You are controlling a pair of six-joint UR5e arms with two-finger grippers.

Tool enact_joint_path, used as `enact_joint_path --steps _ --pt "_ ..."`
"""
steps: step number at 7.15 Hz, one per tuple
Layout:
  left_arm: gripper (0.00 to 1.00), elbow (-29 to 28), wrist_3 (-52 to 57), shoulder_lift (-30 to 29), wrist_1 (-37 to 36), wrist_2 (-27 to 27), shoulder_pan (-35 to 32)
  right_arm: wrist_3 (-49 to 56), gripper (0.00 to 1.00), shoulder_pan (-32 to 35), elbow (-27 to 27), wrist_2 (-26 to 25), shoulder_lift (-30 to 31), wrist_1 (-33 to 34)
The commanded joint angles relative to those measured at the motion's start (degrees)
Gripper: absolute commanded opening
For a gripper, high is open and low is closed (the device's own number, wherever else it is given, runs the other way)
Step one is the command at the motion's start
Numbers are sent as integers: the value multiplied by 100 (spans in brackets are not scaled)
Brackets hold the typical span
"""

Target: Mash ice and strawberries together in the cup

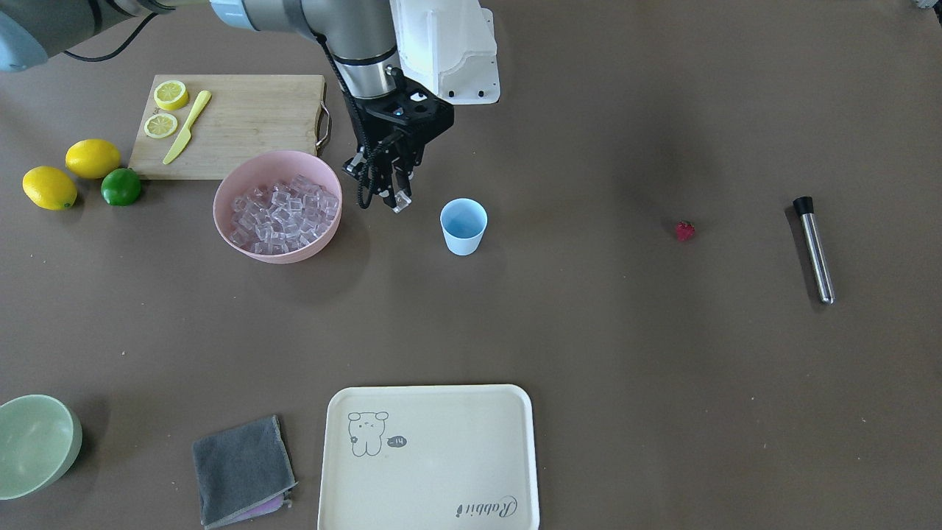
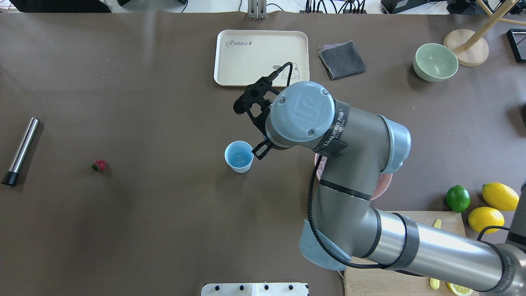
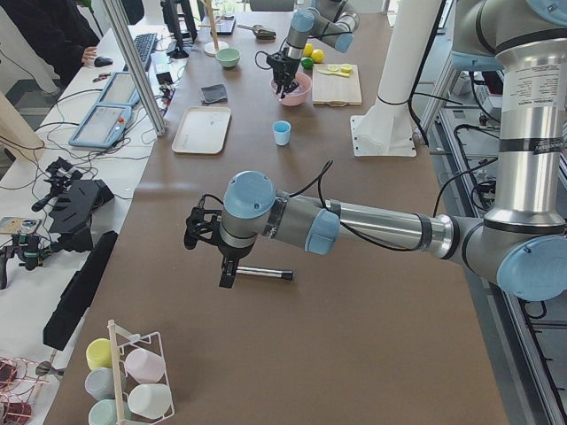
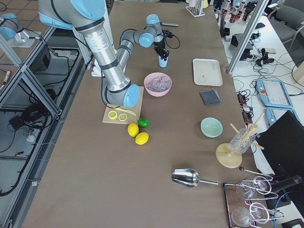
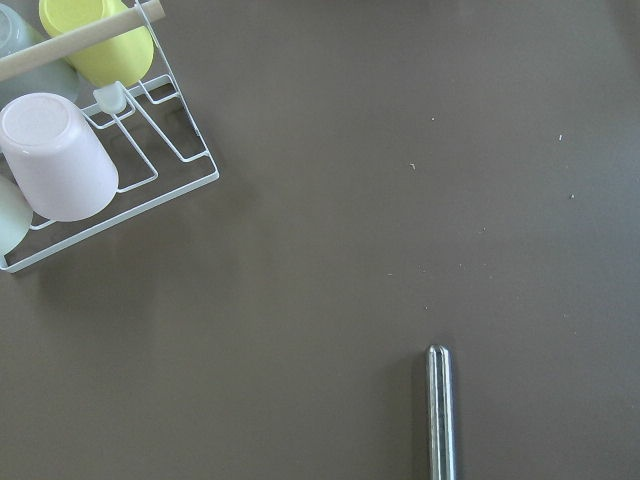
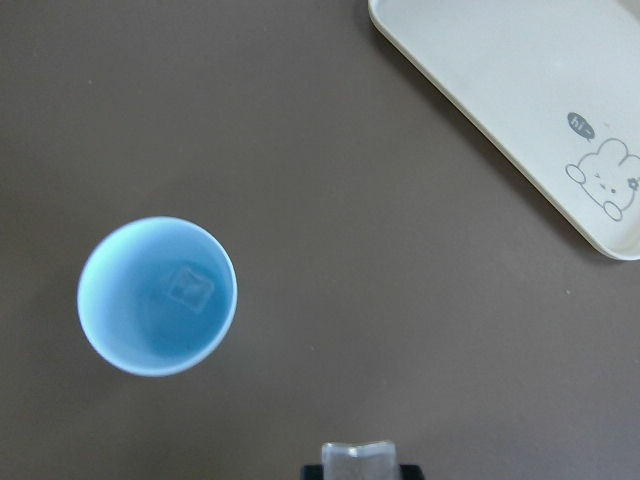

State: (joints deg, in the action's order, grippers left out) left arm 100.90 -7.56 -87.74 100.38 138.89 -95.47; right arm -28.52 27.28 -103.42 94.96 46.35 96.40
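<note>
The pale-blue cup (image 1: pixel 464 226) stands upright mid-table and holds one ice cube (image 6: pixel 190 285). It also shows in the overhead view (image 2: pixel 239 156). My right gripper (image 1: pixel 399 200) hangs between the cup and the pink bowl (image 1: pixel 221 199), shut on a clear ice cube (image 6: pixel 358 458), a little above the table. The bowl is full of ice (image 1: pixel 283 213). The strawberry (image 1: pixel 685 230) lies alone on the table, far from the cup. My left gripper (image 3: pixel 229 273) hovers by the steel muddler (image 3: pixel 264 274); I cannot tell whether it is open or shut.
A cutting board (image 1: pixel 250 118) with lemon slices and a yellow knife lies behind the bowl. Lemons and a lime (image 1: pixel 121 186) sit beside it. A cream tray (image 1: pixel 430 456), a grey cloth (image 1: pixel 243 467) and a green bowl (image 1: pixel 37 442) lie on the far side. A cup rack (image 5: pixel 80 140) is near the muddler (image 1: pixel 815 250).
</note>
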Motion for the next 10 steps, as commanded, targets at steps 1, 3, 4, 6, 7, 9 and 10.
enact_joint_path --steps 1,3,4,6,7,9,10 --pt "98 0 0 -6 -1 -2 2 -496 24 -248 515 -91 -512 -25" --pt "98 8 0 -6 -1 -2 2 -796 24 -539 1207 -583 -784 -426" --pt "98 -18 0 -6 -1 -2 2 -778 24 -540 1219 -576 -785 -516" --pt "98 -27 9 20 -1 -2 2 -778 71 -548 1184 -584 -759 -508" --pt "98 -27 0 38 -1 7 2 -769 75 -540 1202 -593 -759 -508" --pt "98 -35 9 56 7 7 2 -734 85 -374 1158 -549 -741 -473" --pt "98 -27 0 47 8 7 2 -795 98 -233 1114 -541 -663 -404"
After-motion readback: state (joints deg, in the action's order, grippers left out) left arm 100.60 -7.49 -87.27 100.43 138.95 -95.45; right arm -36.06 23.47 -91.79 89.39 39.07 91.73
